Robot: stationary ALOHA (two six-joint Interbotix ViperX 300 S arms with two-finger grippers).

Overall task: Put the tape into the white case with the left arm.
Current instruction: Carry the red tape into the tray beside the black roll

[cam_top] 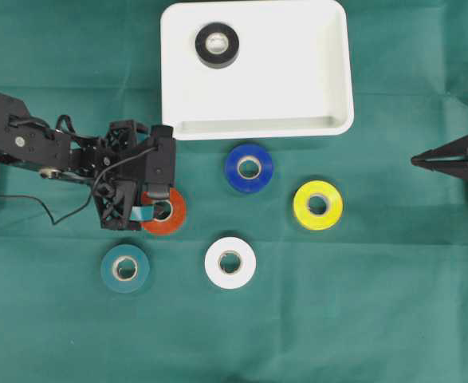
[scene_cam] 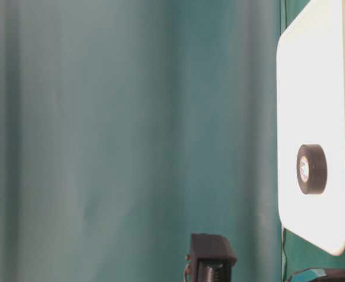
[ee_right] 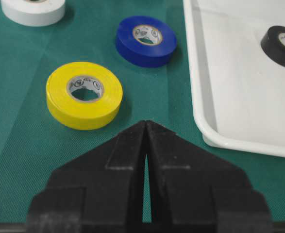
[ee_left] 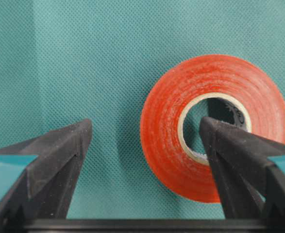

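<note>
Two teal-banded fingers point(ee_left: 59, 160) of the left gripper point(cam_top: 149, 199) stand wide apart, gripping nothing, the arm reaching level from the left with its tips down at the red tape point(ee_left: 212, 127). One finger points into the roll's core; the other stands on bare cloth outside it. The roll is glossy, flat on woven green cloth point(ee_left: 74, 63). Beyond the red tape, the smooth, round-cornered white case point(cam_top: 329, 88) holds a black roll point(cam_top: 217, 45). The right gripper point(ee_right: 146, 131) is closed, empty.
</note>
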